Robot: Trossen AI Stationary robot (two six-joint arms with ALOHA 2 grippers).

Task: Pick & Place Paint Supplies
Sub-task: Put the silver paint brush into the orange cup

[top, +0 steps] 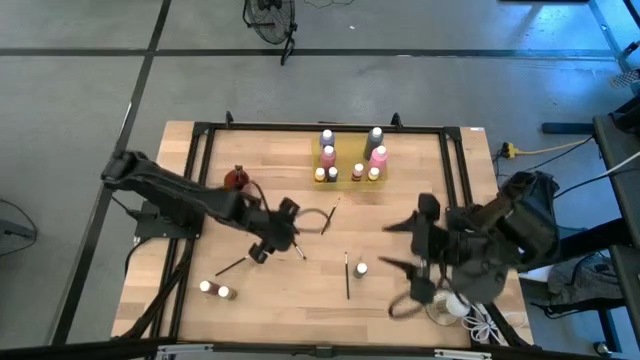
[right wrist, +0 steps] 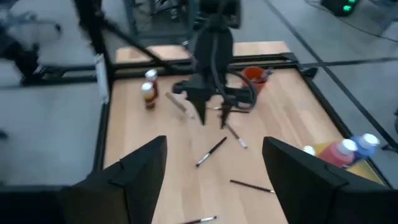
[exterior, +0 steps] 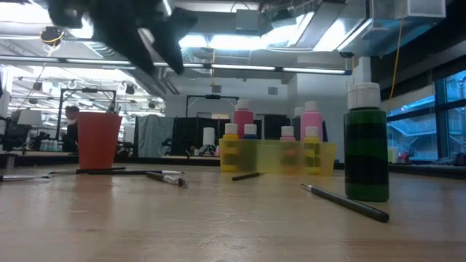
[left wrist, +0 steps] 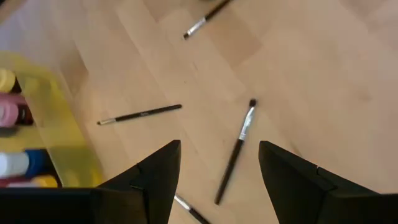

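No legible text, label, brand or number in any view. The paint bottles (exterior: 366,143) show no readable print. Nothing can be read on the worktop (top: 300,285) either.

In the left wrist view the yellow tray (left wrist: 59,134) runs off the edge (bottles half cut), and a paintbrush (left wrist: 189,210) vanishes behind a finger.
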